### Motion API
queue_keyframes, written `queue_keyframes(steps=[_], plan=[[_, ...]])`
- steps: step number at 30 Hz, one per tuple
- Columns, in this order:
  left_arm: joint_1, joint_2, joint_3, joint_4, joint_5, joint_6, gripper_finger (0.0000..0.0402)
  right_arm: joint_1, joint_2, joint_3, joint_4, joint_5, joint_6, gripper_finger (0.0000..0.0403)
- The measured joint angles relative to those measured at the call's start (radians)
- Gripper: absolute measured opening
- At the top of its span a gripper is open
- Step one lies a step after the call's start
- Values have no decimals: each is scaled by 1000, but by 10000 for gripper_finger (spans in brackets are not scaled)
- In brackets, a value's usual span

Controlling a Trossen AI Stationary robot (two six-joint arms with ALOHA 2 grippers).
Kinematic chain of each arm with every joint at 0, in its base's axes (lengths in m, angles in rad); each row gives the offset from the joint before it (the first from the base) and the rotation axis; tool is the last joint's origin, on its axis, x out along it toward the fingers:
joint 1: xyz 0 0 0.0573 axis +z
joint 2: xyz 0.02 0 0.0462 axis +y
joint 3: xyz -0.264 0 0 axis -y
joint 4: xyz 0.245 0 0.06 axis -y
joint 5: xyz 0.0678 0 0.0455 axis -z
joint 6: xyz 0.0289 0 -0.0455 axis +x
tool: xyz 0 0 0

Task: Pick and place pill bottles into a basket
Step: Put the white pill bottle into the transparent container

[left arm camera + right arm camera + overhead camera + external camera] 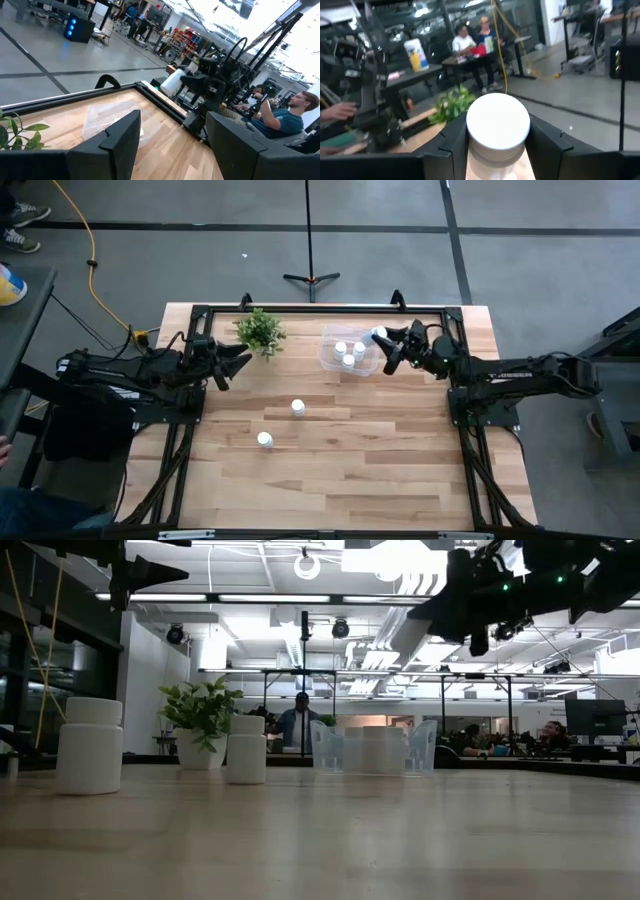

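Note:
My right gripper (384,348) is shut on a white pill bottle (497,131), held in the air just right of the clear basket (348,351). The basket stands at the table's far middle with three white bottles (349,353) in it. Two more white bottles stand upright on the wood, one at the middle (298,408) and one nearer the front (264,440); both show in the low view (90,744) (246,749). My left gripper (243,365) is open and empty, in the air at the table's left, beside the plant. My right gripper pinches the bottle's body just below its white cap (495,155), one finger (454,145) on each side. The bottle is lifted clear of the table, its cap end (379,336) pointing back toward the wrist.
A small green potted plant (260,330) stands left of the basket, near the far edge. A black frame (320,309) runs along the table's far edge and sides. People sit in the room beyond the table.

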Motion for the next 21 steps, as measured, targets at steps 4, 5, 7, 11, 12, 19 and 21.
queue_keyframes(steps=[4,5,7,11,12,19,21], plan=[[0,0,0,0,0,-1,260,0,62,0,-1,-12,2,148],[0,0,0,0,0,-1,260,0,79,0,-1,-12,2,148],[0,0,0,0,0,-2,260,0,114,0,-2,-18,5,148],[0,0,0,0,0,-2,260,0,183,0,-3,-47,22,148],[0,0,0,0,0,-2,260,0,198,0,-4,-51,24,148],[0,0,0,-1,0,-1,260,0,289,0,-11,-57,24,148],[0,0,0,-2,0,-1,260,0,306,0,-13,-57,25,148]])
